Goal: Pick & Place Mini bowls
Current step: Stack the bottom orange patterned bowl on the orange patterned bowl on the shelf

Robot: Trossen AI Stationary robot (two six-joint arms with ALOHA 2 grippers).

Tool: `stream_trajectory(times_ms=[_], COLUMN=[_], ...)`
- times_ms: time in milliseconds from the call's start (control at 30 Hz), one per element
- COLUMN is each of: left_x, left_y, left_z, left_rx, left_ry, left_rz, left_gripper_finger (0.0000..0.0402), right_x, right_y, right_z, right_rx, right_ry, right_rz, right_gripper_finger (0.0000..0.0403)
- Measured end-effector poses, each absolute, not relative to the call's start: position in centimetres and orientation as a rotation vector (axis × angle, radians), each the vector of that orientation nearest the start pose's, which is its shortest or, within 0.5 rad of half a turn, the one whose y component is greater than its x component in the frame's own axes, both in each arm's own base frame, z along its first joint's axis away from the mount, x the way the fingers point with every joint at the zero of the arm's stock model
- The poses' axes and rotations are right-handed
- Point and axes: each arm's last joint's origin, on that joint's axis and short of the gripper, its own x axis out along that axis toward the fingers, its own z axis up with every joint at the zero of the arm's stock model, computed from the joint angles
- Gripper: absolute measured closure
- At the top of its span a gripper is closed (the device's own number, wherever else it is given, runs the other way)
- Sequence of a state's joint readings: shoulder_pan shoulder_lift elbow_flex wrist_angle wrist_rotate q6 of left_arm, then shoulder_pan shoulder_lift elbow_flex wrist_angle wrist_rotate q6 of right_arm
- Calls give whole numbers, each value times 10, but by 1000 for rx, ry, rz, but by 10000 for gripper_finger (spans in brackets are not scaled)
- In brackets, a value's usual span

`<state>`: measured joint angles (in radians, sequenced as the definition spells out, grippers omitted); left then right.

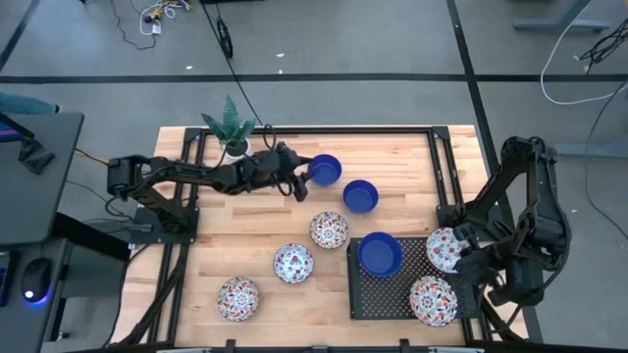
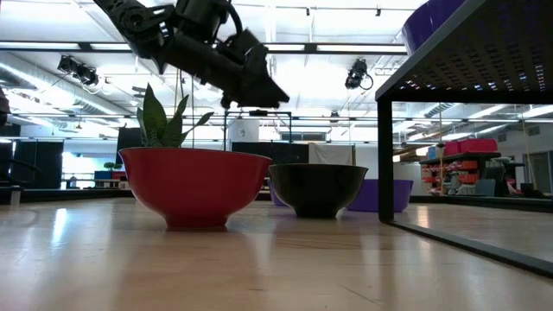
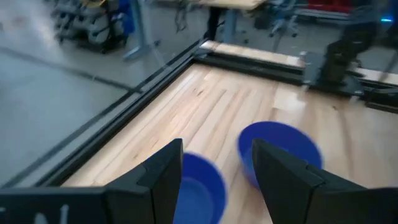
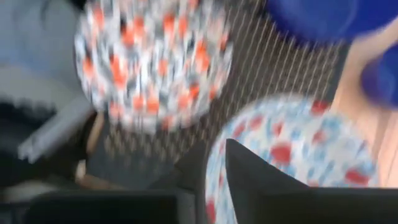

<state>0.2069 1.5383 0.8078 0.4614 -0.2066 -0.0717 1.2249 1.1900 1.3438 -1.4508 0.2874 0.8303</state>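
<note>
Two cobalt blue mini bowls stand on the table near its far edge: one (image 1: 325, 169) right beside my left gripper (image 1: 300, 177), the other (image 1: 360, 196) to its right. In the left wrist view my open left gripper (image 3: 214, 171) hovers over the nearer blue bowl (image 3: 202, 186); the second blue bowl (image 3: 280, 148) lies beyond. Three floral bowls (image 1: 329, 230) (image 1: 293, 263) (image 1: 238, 298) rest on the wood. A black perforated tray (image 1: 378, 294) carries a blue bowl (image 1: 379, 253) and two floral bowls (image 1: 433, 300). My right gripper (image 1: 459, 257) is at a floral bowl (image 1: 444, 249) on the tray's right side. My right gripper has the floral bowl by its rim (image 4: 214, 163), one dark finger (image 4: 261, 180) over the bowl's inside and the other outside it. The fingers come at it from above, slanting in from the table's right. Whether the bowl is lifted off the tray cannot be told.
A small plant in a white pot (image 1: 234, 147) stands just behind my left arm at the far edge. The tray (image 2: 458, 52) is raised above the table top. A black frame (image 1: 437, 167) rims the table. Bare wood lies at the near left (image 1: 211, 240).
</note>
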Motion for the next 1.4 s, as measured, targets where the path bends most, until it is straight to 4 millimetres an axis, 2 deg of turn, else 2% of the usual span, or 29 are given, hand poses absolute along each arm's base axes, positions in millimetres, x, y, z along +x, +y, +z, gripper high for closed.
stream_trajectory(times_ms=[200,300,400,567,700,833,967,1200,1400], left_x=[329,336,341,338,321,293,267,224,204], left_y=[48,25,-1,-48,-85,-116,-145,-189,-218], left_z=[236,247,257,271,279,293,308,321,314], left_rx=[37,135,250,371,372,227,29,-277,-398], left_ry=[228,226,269,403,563,684,807,1067,1151], left_rz=[332,275,259,357,460,480,383,195,172], left_gripper_finger=[205,205,205,205,205,205,205,205,205], right_x=[88,105,131,185,216,234,243,248,248], right_y=[169,170,173,168,143,105,82,72,74], right_z=[363,363,358,339,308,286,286,292,291], right_rx=[-152,-181,-215,-269,-225,-116,-82,-150,-159], right_ry=[900,725,558,300,147,32,-28,-49,-51], right_rz=[222,139,77,13,-9,-81,-135,-65,25], right_gripper_finger=[297,281,271,261,259,259,259,259,259])
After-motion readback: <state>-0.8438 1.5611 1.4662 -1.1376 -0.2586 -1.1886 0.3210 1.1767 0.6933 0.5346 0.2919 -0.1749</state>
